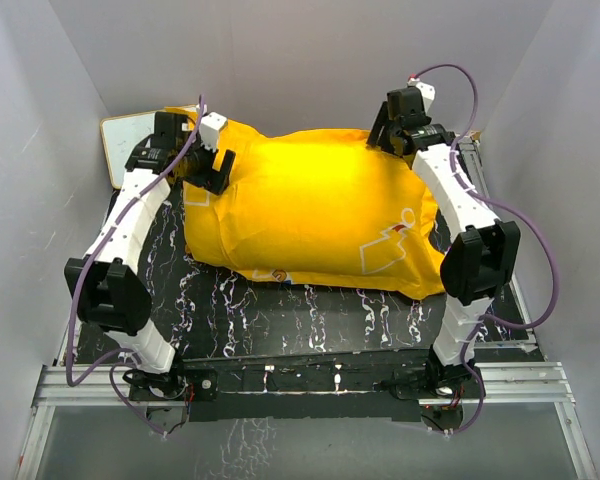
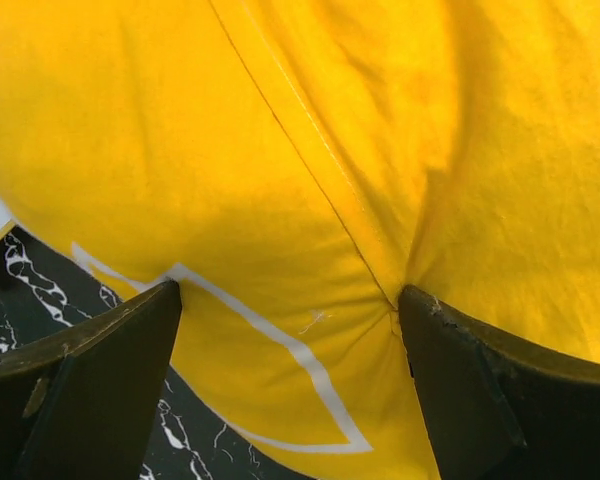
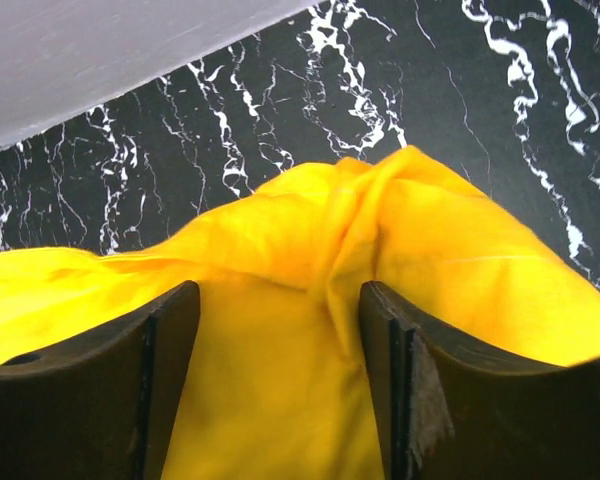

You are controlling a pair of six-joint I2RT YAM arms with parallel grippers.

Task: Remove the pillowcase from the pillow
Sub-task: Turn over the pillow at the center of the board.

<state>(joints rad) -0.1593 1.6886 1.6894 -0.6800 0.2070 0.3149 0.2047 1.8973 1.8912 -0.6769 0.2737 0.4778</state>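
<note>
The bright yellow pillowcase lies plump across the black marble table, with white line print on it. The pillow is hidden inside it. My left gripper is open at the case's left end. In the left wrist view the left gripper straddles yellow fabric, and its right finger touches a pucker at a seam. My right gripper is open at the far right corner. In the right wrist view the right gripper has a raised fold of the case between its jaws.
A white-faced board with a yellow rim lies at the back left, partly under the left arm. Grey walls stand close on three sides. The black marble table shows in front of the pillowcase.
</note>
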